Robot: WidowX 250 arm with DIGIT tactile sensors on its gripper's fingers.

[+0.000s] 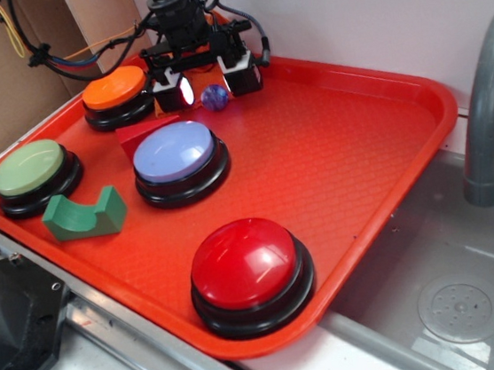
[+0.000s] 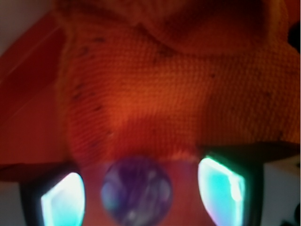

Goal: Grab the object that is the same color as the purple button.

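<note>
I see the small purple ball resting on the red tray near its far edge, sitting between the two spread fingers of my gripper, which stands low over it without pinching it. The wrist view shows gaps on both sides of the ball. The purple button sits just in front, the orange button to its left.

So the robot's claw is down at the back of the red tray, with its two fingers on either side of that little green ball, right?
Almost. The ball is dark purple, not green; the exterior view shows it, and the wrist view shows it purple too. The rest holds: the gripper is down at the back of the red tray, a finger on either side of the ball.
</note>
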